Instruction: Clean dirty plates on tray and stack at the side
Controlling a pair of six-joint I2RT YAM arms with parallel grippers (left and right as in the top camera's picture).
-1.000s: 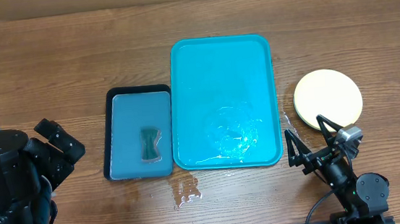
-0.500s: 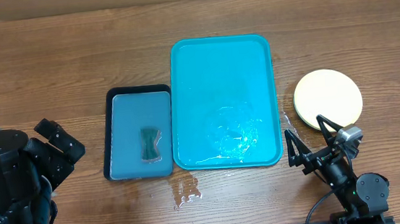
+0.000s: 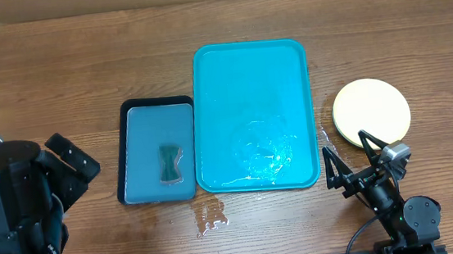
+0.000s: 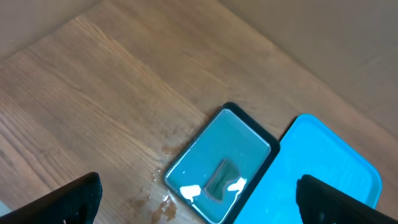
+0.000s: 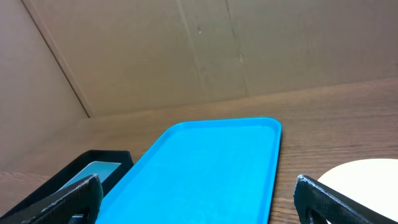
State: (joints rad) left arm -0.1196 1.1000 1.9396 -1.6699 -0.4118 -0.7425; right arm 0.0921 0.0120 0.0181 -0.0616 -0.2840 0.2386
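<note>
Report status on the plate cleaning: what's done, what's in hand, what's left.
Done, it seems: the tray is bare but for a wet film, and the plates sit stacked on the table to its right; their count cannot be told. In hand: nothing; left gripper and right gripper are open and empty. Left: apparently nothing but a puddle beside the tray.

The tray (image 3: 251, 75) is plain bright teal, with pale wet glints toward its near right corner. Right of the tray, the plates (image 3: 371, 110) are cream-white. Left of it, the small tray (image 3: 152, 125) is blue-grey, black-rimmed, with a darker grey-teal piece (image 3: 169, 163) inside. The table (image 3: 49, 77) is brown, wood-grained.
</note>
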